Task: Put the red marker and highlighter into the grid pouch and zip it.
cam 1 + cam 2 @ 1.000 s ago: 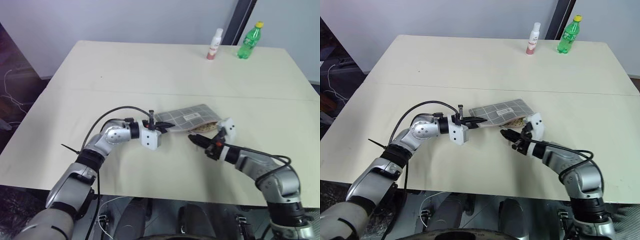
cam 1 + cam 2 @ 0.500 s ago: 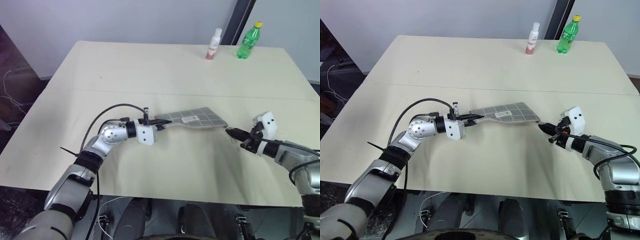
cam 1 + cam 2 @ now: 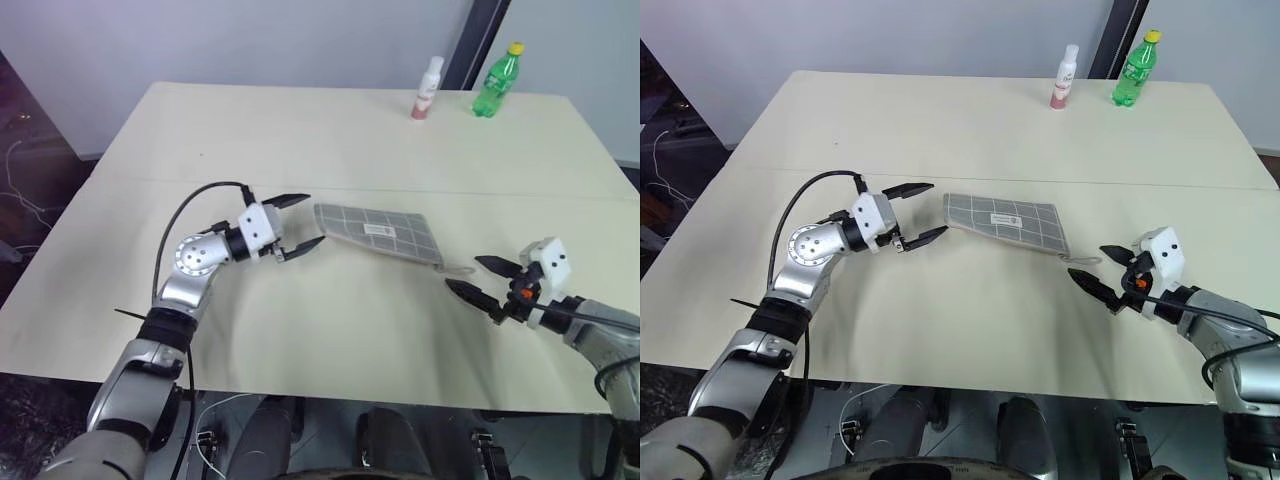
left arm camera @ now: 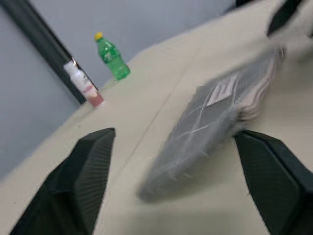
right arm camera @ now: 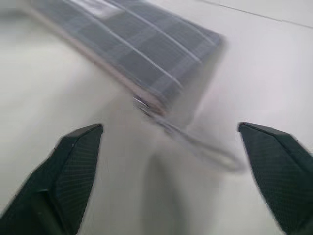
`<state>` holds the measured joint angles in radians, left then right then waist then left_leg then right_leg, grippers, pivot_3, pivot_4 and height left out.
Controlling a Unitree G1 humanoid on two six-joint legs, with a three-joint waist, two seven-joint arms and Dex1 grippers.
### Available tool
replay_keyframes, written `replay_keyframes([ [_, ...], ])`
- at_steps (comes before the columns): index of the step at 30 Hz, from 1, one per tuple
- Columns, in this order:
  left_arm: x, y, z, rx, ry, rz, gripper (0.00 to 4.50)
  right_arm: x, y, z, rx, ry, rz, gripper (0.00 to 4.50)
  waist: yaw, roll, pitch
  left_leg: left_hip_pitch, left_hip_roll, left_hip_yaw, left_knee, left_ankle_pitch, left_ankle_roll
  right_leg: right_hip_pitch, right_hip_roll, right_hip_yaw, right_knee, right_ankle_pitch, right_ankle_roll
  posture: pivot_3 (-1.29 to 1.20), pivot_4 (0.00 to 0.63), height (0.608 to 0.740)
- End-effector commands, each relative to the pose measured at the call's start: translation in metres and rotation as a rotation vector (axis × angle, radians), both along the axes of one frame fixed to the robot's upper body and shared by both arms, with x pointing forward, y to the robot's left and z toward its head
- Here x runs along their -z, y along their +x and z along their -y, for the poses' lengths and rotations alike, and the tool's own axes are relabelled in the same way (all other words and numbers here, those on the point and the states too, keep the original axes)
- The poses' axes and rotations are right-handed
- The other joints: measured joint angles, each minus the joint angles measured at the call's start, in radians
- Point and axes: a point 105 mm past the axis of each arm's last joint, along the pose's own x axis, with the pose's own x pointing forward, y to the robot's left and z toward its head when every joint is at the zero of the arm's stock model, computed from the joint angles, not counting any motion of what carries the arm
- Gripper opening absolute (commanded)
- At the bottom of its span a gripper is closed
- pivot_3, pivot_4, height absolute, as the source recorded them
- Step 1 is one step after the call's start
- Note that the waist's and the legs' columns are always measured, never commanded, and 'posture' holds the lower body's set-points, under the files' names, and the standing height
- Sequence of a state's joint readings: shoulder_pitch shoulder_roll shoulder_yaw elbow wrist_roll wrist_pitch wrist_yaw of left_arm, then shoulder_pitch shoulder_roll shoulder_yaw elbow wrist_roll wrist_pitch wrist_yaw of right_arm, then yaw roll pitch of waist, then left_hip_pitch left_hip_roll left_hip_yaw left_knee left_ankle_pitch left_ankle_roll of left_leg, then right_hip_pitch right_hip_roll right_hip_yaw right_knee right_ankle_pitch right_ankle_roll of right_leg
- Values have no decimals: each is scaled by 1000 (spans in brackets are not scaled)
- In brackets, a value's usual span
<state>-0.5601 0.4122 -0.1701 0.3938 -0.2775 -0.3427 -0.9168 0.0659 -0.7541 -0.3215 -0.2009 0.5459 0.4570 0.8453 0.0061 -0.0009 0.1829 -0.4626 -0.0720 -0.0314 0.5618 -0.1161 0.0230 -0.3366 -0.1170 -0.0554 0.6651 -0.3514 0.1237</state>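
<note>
A: Where it is near the middle of the table (image 3: 300, 130), what does the grid pouch (image 3: 380, 232) look like, and what does it hold?

B: It is one flat grey rectangle crossed by thin light lines, with a small white label on its upper face. It is tilted, its left end still up off the table, and looks closed along its edge; its contents cannot be seen. From its near right corner a thin cord on the zip pull (image 3: 458, 268) trails onto the table.

A: How do the grippers stand to it?

B: The left gripper (image 3: 297, 221) is just left of the pouch's left end, its two black fingers spread wide and holding nothing. The right gripper (image 3: 482, 277) is to the right of the zip pull and nearer the table's front edge, its fingers likewise spread and empty. Neither touches the pouch.

A: And farther out?

B: At the far right of the table stand two bottles, upright and near each other: one white bottle (image 3: 430, 88) with a pink band, and one green bottle (image 3: 499, 81) with a yellow cap to its right. Both are well apart from the pouch.
</note>
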Motion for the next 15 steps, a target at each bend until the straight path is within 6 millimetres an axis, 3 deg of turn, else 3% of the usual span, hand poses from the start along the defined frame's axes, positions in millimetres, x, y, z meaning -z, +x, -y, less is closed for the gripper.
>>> replay_keyframes([
  [1, -24, -6, -17, -7, -126, -78, 4112, -23, -5, -1, -25, -6, 102, 4437, -1, 0, 0, 0, 0, 0, 0, 0, 0, 0, 0, 0, 0, 0, 0, 0, 150, 740],
  [4, -27, -8, -41, -82, -134, -122, 4112, -26, -10, 5, -20, -43, 128, 4437, 0, 0, 0, 1, 0, -1, 1, -1, -2, 1, 0, 0, 0, 0, 0, 0, 150, 740],
  [6, -28, -10, -44, -93, -136, -128, 4112, -26, -11, 6, -20, -48, 133, 4437, 3, 0, 0, 1, 0, 0, 1, -1, -2, 1, 0, 1, 0, 0, -1, 0, 150, 740],
  [10, -32, -8, -103, -272, -95, -142, 4112, -37, -25, 16, -29, -90, 169, 4437, 7, 0, 0, 0, 0, 0, 0, -2, -2, 1, -1, 1, -1, 0, -1, 0, 150, 740],
  [15, -28, -6, -133, -354, -102, -166, 4112, -23, -42, 16, -91, -142, 136, 4437, 9, 1, 0, 0, 0, 0, -1, -2, -2, 1, -1, 1, -2, -1, -2, 0, 150, 740],
])
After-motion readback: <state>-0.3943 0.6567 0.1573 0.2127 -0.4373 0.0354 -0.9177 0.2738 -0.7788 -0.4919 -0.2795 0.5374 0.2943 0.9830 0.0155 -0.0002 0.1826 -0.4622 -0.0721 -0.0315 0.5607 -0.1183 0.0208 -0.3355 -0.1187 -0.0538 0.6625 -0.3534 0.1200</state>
